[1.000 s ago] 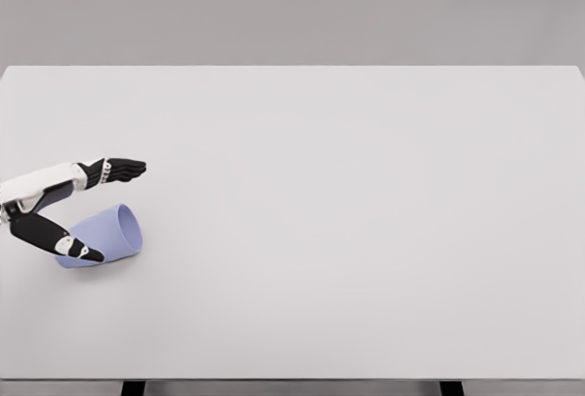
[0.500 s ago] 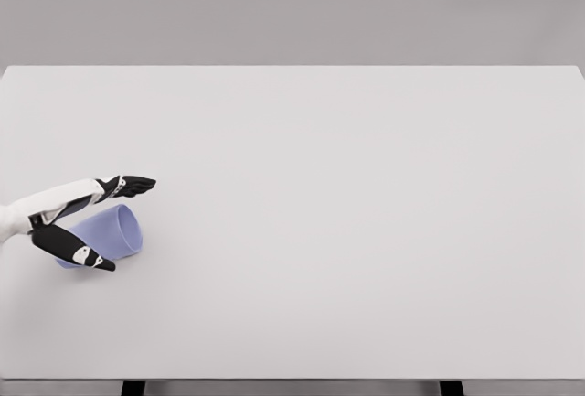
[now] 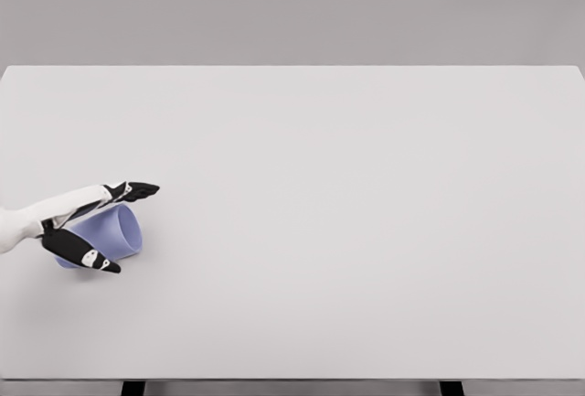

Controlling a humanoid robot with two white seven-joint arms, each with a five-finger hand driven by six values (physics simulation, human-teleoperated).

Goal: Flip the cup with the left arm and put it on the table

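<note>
The left hand (image 3: 87,222) reaches in from the left edge, its fingers (image 3: 137,190) stretched out straight and its thumb (image 3: 87,254) spread below them. The cup (image 3: 108,234) lies on its side on the table (image 3: 347,213), between fingers and thumb, mouth toward the fingertips. Whether the digits press on it cannot be told.

Only the cup (image 3: 108,234) lies on the table (image 3: 366,186); bare surface stretches right and beyond it.
</note>
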